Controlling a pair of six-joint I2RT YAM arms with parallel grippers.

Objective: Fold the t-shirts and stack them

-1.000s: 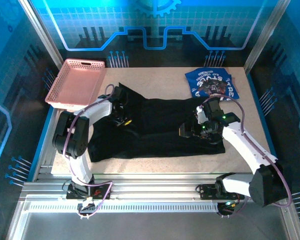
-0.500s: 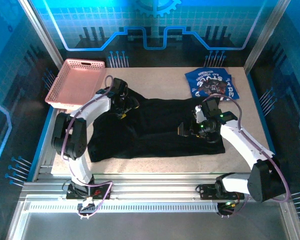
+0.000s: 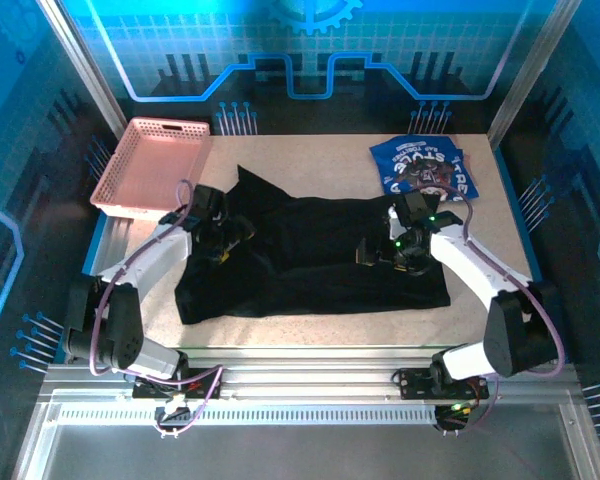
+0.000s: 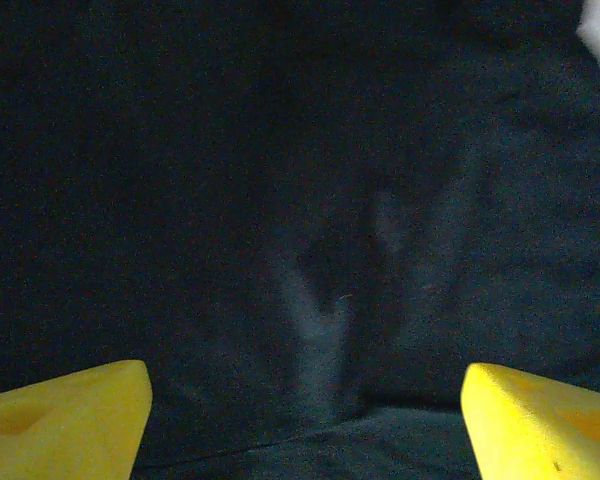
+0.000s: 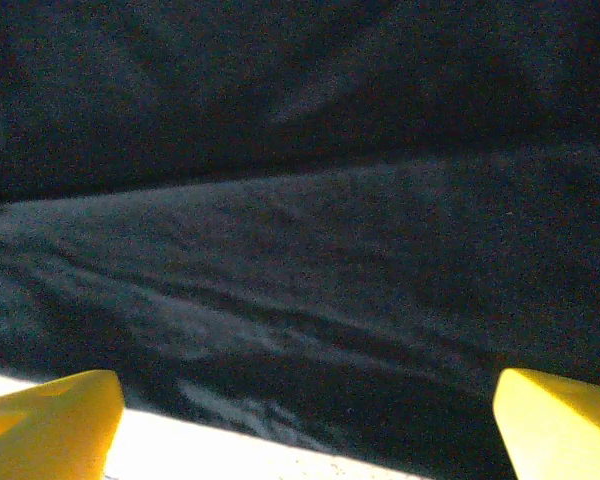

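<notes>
A black t-shirt [image 3: 310, 265] lies spread over the middle of the table, with a sleeve pointing to the back left. The blue t-shirt [image 3: 425, 165] with white lettering lies folded at the back right. My left gripper [image 3: 230, 240] hangs open over the black shirt's left part. In the left wrist view, its yellow fingertips [image 4: 65, 420] stand wide apart above dark cloth [image 4: 300, 200], holding nothing. My right gripper [image 3: 372, 255] is open over the shirt's right part. Its fingertips [image 5: 555, 425] stand wide apart, above wrinkled black cloth [image 5: 310, 200] near the shirt's edge.
A pink lattice basket [image 3: 155, 165] stands at the back left corner, just beyond the left arm. Bare tabletop [image 3: 310, 330] runs along the near edge, and a strip of it [image 5: 230, 455] shows below the cloth in the right wrist view. Glass walls enclose the table.
My left gripper has opened, let go of the black shirt and drawn back to the left. The right gripper has stayed open and shifted slightly toward the back.
</notes>
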